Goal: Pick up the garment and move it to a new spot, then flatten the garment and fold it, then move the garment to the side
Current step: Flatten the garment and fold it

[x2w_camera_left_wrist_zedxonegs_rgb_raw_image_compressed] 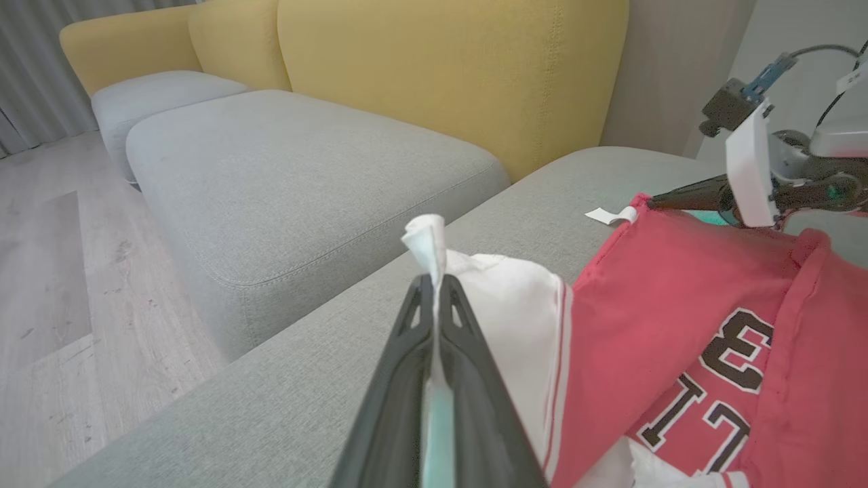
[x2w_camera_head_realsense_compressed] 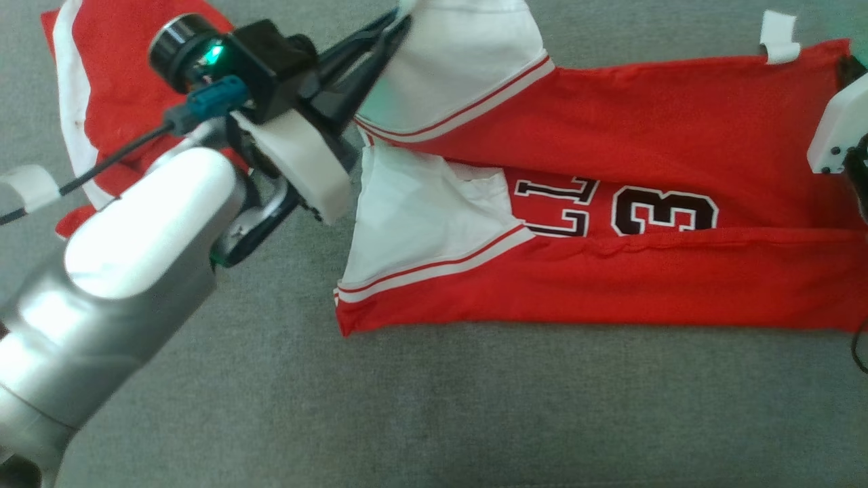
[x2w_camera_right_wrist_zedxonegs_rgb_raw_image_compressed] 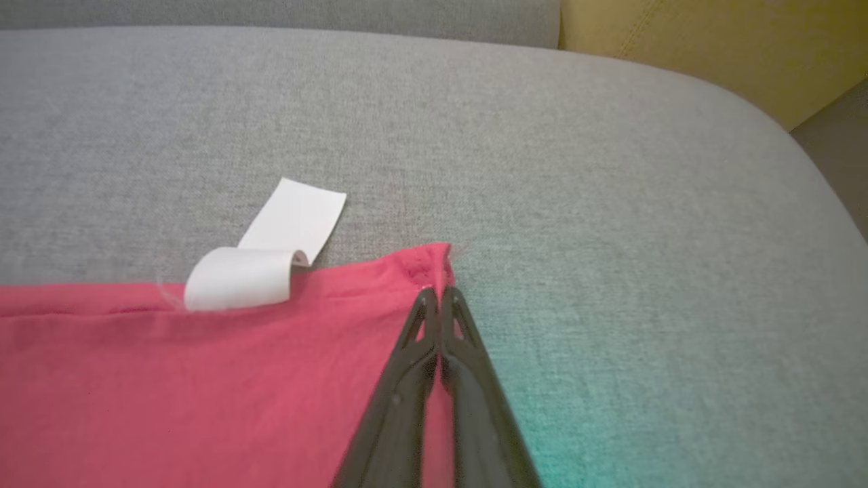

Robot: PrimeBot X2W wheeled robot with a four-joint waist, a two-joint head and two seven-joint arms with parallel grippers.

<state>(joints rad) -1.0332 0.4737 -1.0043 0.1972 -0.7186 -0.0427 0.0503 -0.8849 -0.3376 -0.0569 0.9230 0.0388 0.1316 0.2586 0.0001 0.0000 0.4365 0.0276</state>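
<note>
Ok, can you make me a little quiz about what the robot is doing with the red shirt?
1. True or false: the left pincer is shut on the red jersey at its white sleeve.
2. Which digit shows on the jersey? A) 7 B) 3 C) 9
3. Fill in the gap: the right pincer grips the jersey's red ____, beside a white tag.
Key: 1 true; 2 B; 3 corner.
</note>
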